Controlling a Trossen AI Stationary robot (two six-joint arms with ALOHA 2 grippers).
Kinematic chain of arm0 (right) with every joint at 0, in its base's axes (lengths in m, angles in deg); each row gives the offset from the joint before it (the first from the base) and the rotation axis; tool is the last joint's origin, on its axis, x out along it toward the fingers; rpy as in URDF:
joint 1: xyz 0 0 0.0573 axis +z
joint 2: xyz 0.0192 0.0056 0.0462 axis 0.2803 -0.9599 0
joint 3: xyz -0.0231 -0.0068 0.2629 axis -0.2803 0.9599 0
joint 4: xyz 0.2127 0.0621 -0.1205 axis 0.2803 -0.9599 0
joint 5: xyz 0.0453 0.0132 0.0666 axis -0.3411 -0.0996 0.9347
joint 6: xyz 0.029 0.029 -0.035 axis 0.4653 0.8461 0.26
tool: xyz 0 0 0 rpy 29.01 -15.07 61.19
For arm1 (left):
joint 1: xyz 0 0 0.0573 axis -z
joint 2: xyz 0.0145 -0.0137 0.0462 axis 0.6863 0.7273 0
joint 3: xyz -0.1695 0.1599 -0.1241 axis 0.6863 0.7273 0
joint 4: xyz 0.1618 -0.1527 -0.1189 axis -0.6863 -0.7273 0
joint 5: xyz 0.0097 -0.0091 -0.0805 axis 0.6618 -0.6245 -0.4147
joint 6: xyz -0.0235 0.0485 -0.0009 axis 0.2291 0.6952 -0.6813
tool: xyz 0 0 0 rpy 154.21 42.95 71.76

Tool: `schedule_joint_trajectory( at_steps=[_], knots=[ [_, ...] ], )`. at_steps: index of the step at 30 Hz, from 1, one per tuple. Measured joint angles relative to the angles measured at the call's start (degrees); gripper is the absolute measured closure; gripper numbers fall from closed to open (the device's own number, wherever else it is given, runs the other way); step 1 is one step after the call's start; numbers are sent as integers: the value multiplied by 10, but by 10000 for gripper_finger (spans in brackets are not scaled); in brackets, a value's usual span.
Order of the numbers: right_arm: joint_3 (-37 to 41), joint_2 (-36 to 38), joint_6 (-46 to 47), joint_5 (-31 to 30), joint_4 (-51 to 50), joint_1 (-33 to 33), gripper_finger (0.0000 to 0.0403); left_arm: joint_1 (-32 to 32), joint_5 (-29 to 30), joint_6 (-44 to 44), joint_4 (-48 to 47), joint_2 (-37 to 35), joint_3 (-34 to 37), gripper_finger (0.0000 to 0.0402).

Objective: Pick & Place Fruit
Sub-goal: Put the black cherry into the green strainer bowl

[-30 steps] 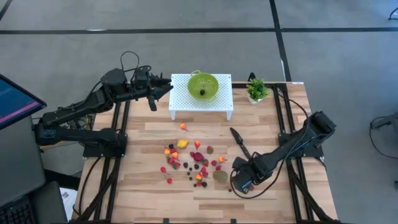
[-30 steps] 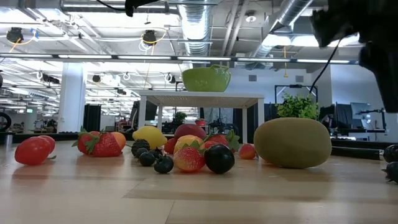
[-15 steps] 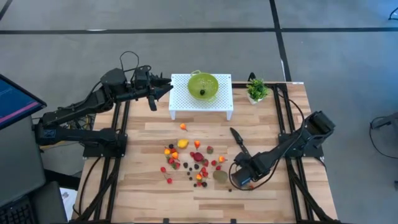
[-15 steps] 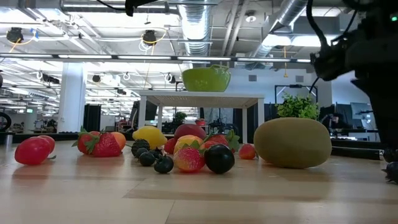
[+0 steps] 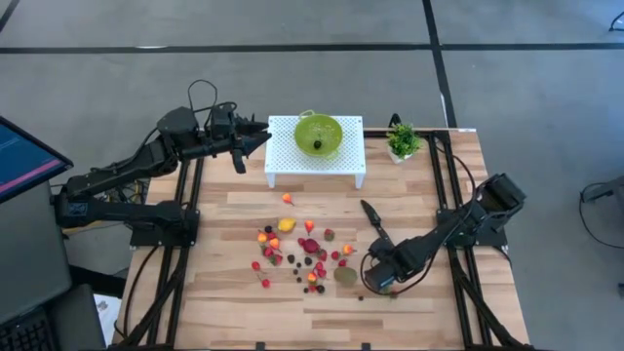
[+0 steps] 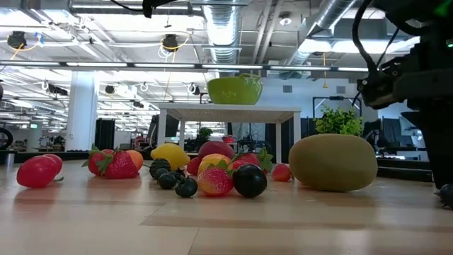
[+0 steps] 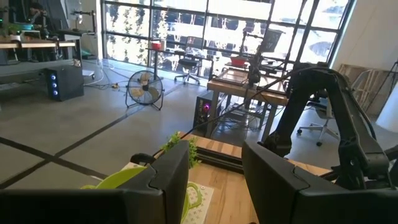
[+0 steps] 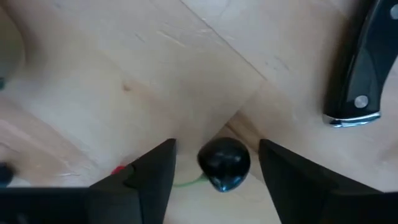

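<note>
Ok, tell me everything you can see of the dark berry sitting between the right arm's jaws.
The dark berry is small, round and glossy black, like smooth plastic, with a thin green stem trailing off one side. It lies on the pale wooden table, unlifted, centred in the gap of the right gripper, whose jaws stand open on either side without touching it. A black knife handle lies apart from it. From above the gripper hides it.

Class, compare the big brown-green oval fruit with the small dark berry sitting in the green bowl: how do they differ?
The brown-green oval fruit is far larger than the dark berry. The fruit is brown-green; the berry is nearly black. The fruit lies on the wooden table among the scattered fruits; the berry sits in the green bowl on the white stand. Both are rounded.
</note>
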Motion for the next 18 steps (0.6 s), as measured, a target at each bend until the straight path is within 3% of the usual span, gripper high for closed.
schedule_joint_trajectory(
  at_steps=[13, 18],
  knots=[
    [3, 0, -6, 2, -1, 0, 295, 0, 0, 0, 5, 0, 0, 259],
    [3, 0, -7, 3, 0, 0, 291, 0, 0, 0, 7, 0, 0, 259]
  ],
)
